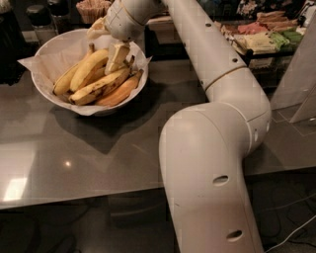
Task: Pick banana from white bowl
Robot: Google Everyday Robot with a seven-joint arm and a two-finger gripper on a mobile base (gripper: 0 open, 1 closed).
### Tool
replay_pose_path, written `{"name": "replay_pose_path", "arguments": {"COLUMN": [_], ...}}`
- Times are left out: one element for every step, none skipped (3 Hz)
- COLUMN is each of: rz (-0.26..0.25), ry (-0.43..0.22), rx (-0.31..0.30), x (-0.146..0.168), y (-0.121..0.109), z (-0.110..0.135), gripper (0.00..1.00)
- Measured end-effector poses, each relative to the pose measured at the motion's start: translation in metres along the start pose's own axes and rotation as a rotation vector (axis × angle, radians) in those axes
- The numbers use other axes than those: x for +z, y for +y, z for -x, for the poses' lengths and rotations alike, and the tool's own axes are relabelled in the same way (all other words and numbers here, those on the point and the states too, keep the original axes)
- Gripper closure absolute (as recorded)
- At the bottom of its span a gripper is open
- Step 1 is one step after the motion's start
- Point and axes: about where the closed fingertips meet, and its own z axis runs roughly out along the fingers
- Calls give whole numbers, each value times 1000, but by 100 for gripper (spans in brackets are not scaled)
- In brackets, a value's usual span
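The white bowl [44,47] with a crinkled paper liner stands at the table's back left and holds several bananas. The banana [88,67], plump and clean yellow, lies in the upper middle of the pile. A thinner brown-spotted banana [98,88] lies under it, and an orange-tinted one [121,92] is at the bowl's right. My gripper [106,52] reaches down into the bowl from above right, open, with one finger [118,55] against the right end of the banana. Nothing is lifted.
My white arm [207,158] fills the right foreground and crosses above the grey table [74,153]. Dark jars [37,15] and a basket of sticks [94,7] stand behind the bowl. Snack packets [266,34] lie at the back right.
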Motion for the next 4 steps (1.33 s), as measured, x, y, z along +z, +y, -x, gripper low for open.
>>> {"name": "replay_pose_path", "arguments": {"rz": [57, 84, 81, 89], "ry": [13, 33, 36, 85], "rx": [26, 26, 22, 9], "x": [4, -1, -4, -12], "y": [21, 33, 32, 41], "z": [-7, -9, -8, -9], "gripper": [28, 47, 70, 93]}}
